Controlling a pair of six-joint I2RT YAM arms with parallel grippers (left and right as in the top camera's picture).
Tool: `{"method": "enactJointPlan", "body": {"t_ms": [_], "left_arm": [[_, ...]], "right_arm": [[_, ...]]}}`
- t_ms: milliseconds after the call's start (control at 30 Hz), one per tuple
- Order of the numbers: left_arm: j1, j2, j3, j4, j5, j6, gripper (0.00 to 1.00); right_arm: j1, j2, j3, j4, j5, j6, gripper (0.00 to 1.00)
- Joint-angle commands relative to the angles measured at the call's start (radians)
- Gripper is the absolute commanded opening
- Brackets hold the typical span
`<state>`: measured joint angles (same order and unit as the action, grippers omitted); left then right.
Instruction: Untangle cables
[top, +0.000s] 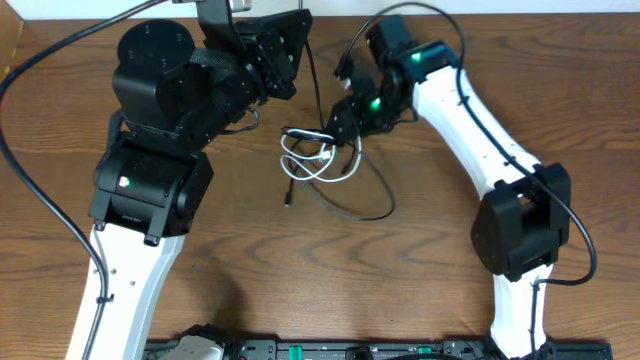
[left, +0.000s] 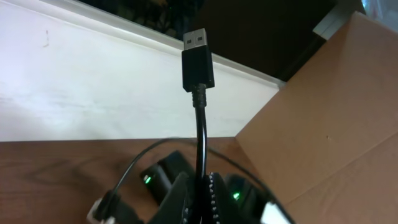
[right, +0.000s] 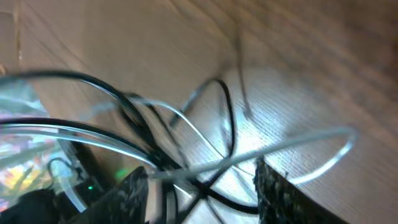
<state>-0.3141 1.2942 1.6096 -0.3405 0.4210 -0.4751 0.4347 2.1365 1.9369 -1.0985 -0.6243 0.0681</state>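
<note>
Black USB cable (left: 200, 124) is pinched tight in the left gripper (left: 202, 196), with its plug end sticking out past the fingers, at the far side of the wooden table (top: 300, 290). Tangle of black and white cables (top: 318, 160) hangs above mid-table. Right gripper (right: 202, 186) jaws stand half-wide, straddling strands, not clamped. Best approach is probably for the right to pin the white loops while the left draws the black away slowly, no jerks.

Black cable (left: 199, 130), silver-tipped black plug (left: 198, 62); white cable (right: 305, 142); brown wood-grain table (top: 250, 255).
</note>
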Motion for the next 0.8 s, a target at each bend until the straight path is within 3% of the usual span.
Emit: {"method": "enactJointPlan", "body": {"t_ms": [0, 300, 367, 400, 433, 667, 767], "left_arm": [[0.005, -0.008, 0.005, 0.006, 0.017, -0.009, 0.07], [0.073, -0.022, 0.005, 0.004, 0.017, -0.008, 0.07], [0.109, -0.026, 0.005, -0.018, 0.017, -0.005, 0.08], [0.127, -0.027, 0.005, -0.032, 0.017, 0.002, 0.07], [0.144, -0.027, 0.005, -0.051, 0.017, 0.012, 0.07], [0.213, 0.003, 0.003, -0.279, 0.017, 0.163, 0.09], [0.209, 0.033, 0.000, -0.363, 0.017, 0.220, 0.38]], "right_arm": [[0.005, 0.009, -0.098, 0.042, 0.056, 0.014, 0.48], [-0.082, 0.006, -0.166, 0.039, 0.515, 0.202, 0.29], [-0.117, 0.005, -0.166, 0.026, 0.517, 0.201, 0.26], [-0.134, 0.005, -0.166, 0.018, 0.511, 0.201, 0.19], [-0.148, 0.004, -0.166, 0.010, 0.502, 0.201, 0.02], [-0.204, -0.051, -0.165, -0.001, 0.274, 0.056, 0.01], [-0.205, -0.123, -0.163, -0.012, 0.132, -0.013, 0.01]]}}
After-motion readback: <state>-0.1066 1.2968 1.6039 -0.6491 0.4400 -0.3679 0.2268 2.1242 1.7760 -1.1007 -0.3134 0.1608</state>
